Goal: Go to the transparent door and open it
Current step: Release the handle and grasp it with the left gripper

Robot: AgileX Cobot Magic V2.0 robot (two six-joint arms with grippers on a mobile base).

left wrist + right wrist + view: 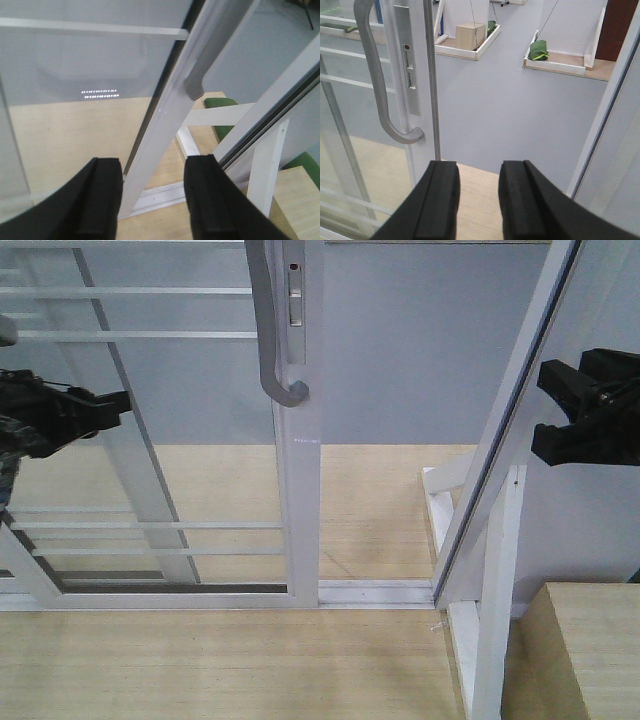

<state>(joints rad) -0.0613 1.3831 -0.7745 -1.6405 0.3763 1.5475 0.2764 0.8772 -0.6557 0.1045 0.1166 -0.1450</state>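
Filling the left half of the front view, the transparent door [180, 430] stands in its floor track [380, 590], with thin white bars [140, 335] crossing the clear glass. Its white stile runs down the middle of the picture and carries a curved grey bar handle [268, 335] beside a narrow lock plate [295, 295]. To the right of the stile there is an open gap showing grey floor beyond. A slanted white frame [505, 430] bounds that gap on the far side.

The left gripper [110, 408] hangs at the left edge in front of the glass, well apart from the handle and below its upper part. In the left wrist view its two black fingers [102, 200] are spread wide with nothing between them, and the stile shows past them in the distance. The right gripper [550, 412] sits at the right edge, beyond the slanted frame. Its jaws are parted and hold nothing. In the right wrist view the handle lies up and to the left of them, not touched.

A light wooden box [590, 640] occupies the lower right corner on the pale wood floor.
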